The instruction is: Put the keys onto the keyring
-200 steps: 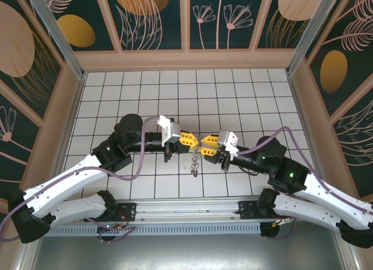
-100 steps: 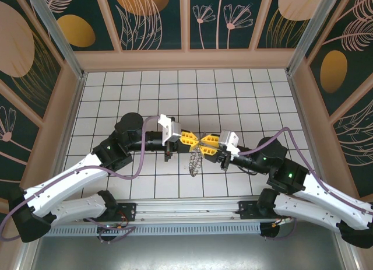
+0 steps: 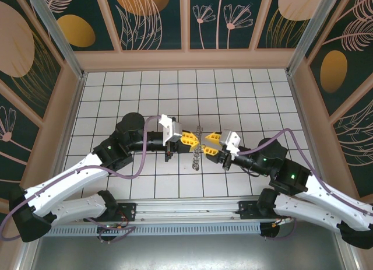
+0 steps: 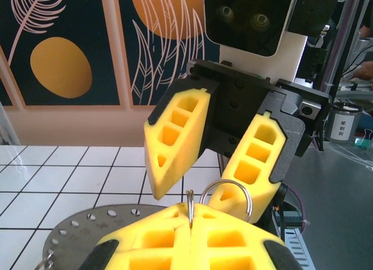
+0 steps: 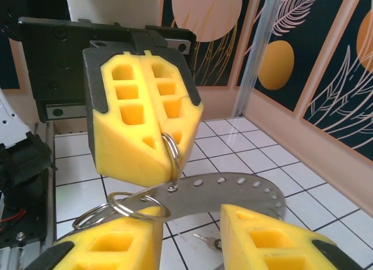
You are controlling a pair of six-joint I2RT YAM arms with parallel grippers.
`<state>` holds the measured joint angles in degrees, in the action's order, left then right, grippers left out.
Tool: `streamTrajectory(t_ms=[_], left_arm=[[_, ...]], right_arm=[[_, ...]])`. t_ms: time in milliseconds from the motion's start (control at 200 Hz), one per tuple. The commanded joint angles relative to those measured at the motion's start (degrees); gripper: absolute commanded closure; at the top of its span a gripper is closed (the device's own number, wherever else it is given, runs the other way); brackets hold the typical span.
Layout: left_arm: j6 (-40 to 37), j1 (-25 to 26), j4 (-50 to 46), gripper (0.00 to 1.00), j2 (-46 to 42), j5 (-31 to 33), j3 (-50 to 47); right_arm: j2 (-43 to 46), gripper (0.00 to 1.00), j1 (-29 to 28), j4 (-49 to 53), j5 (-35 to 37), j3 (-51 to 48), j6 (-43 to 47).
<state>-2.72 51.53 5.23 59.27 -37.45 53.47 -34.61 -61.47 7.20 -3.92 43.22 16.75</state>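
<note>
My left tool [image 4: 190, 210] pinches a loop [image 5: 171, 153] on the keyring [image 5: 245, 185], offering it to my right tool [image 5: 189, 218] opposite, jaws apart, probably for threading.

The keyring [image 5: 233, 185] is dull grey metal, the jaws matt yellow plastic.

Mid-table is tight: left gripper [image 3: 194, 140] and right gripper [image 3: 206, 144] sit tip to tip, with the keyring [image 3: 197, 154] dangling between them and filling the gap. Far rows and side strips of the tiled floor [image 3: 233, 89] lie open (side walls [image 3: 65, 107] box them in). Left arm [image 3: 70, 188] and right arm [image 3: 317, 194] block the near edge.
</note>
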Motion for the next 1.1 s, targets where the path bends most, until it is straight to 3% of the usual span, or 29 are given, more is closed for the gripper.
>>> streamTrajectory(t_ms=[0,485,776,1096], left_arm=[[-0.16,0.06,1.17,1.0,0.14,-0.96,3.37],[-0.31,-0.01,0.63,1.0,0.66,-1.51,4.06],[-0.29,-0.02,0.39,1.0,1.21,-2.38,4.05],[-0.69,0.0,-0.23,1.0,1.38,-3.34,3.98]], right_arm=[[0.45,0.68,0.12,0.32,1.9,2.17,2.16],[0.83,0.7,0.08,3.17,6.92,3.5,3.99],[-0.61,0.71,0.12,-4.0,-3.63,3.41,2.79],[-2.39,0.75,0.08,-6.46,-5.03,1.65,2.07]])
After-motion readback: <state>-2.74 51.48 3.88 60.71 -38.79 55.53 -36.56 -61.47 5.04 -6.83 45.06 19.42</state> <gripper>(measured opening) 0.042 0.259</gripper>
